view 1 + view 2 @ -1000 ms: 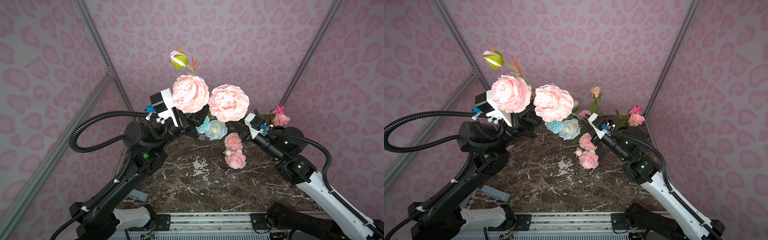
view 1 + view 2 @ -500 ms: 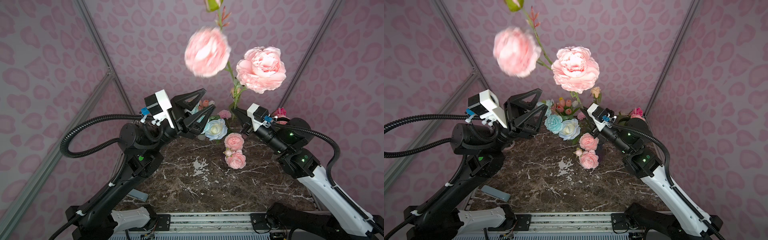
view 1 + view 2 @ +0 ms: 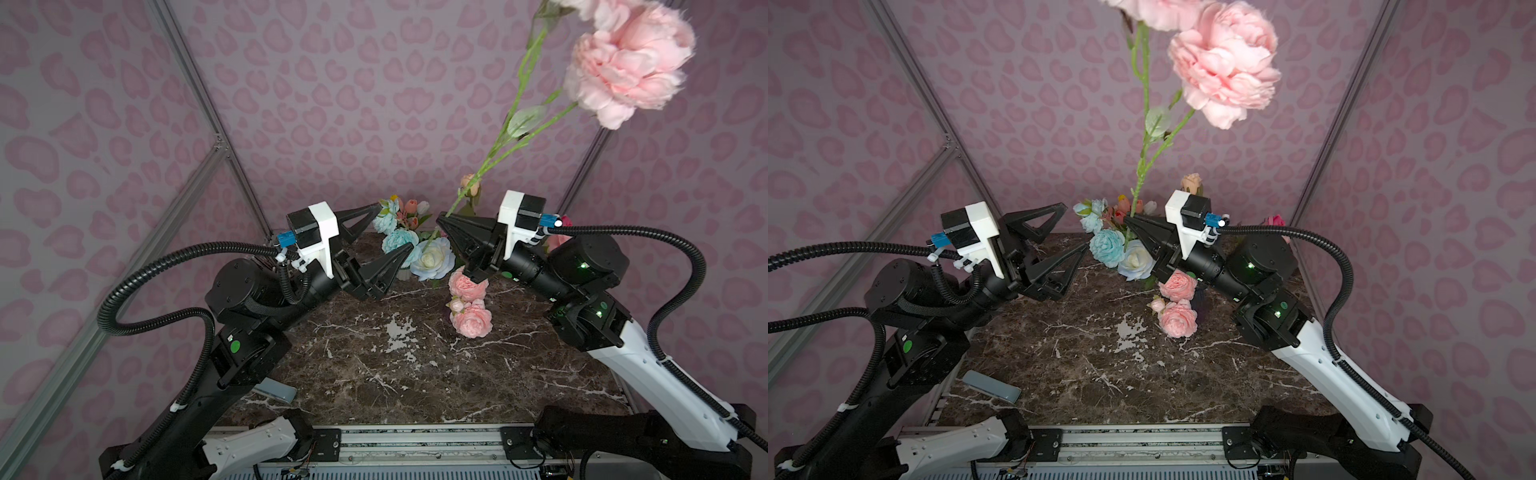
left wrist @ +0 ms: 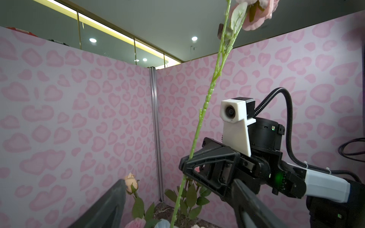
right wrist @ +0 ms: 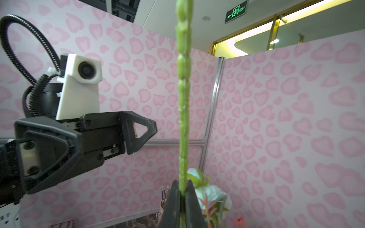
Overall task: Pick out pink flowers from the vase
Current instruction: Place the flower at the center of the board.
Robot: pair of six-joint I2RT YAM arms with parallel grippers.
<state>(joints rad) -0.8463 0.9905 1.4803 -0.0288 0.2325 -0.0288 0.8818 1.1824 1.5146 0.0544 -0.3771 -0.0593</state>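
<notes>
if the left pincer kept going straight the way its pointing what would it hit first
Most likely the green stem of the raised pink peony, right where the shut right pincer clamps it. The open left pincer faces that spot; the blue blooms seem to sit lower, though depth is uncertain.

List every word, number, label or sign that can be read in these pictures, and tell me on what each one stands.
Green sign up by the ceiling, in the right wrist view: it shows an arrow pointing left and a running figure. The characters beside them are too small and blurred to quote.
No other word, label, brand or number can be read in any view.
</notes>
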